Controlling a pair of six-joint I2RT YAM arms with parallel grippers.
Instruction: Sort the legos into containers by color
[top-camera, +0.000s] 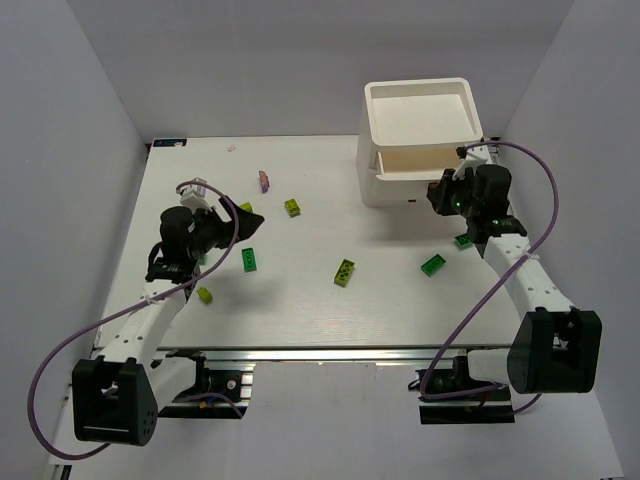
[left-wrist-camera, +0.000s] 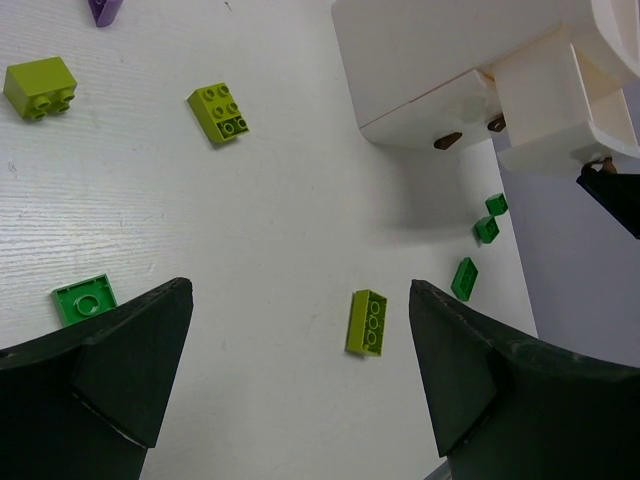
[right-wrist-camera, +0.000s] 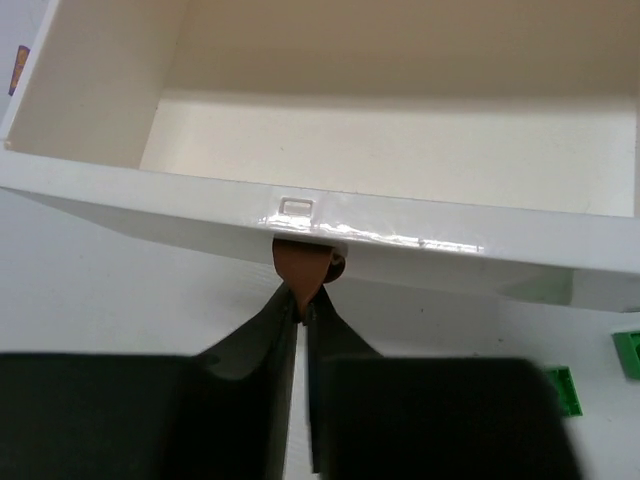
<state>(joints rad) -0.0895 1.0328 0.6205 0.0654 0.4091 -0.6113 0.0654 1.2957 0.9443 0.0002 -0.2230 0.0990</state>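
The white containers (top-camera: 392, 190), upper right of the top view, look stiff and light, likely to slide. The open drawer (right-wrist-camera: 150, 205) is best taken by its brown handle (right-wrist-camera: 305, 262). The legos (top-camera: 345, 271), scattered mid-surface, seem hard and slick; pinch their flat sides. The right jaws are clenched on that handle; the left jaws gape, holding nothing.

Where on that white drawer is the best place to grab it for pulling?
Take the small brown handle midway along the front of the drawer, coming straight at it from the front with a finger on each side. That front is broad and smooth; the handle is the only narrow part sticking out. The right end effector is shut on it just so.
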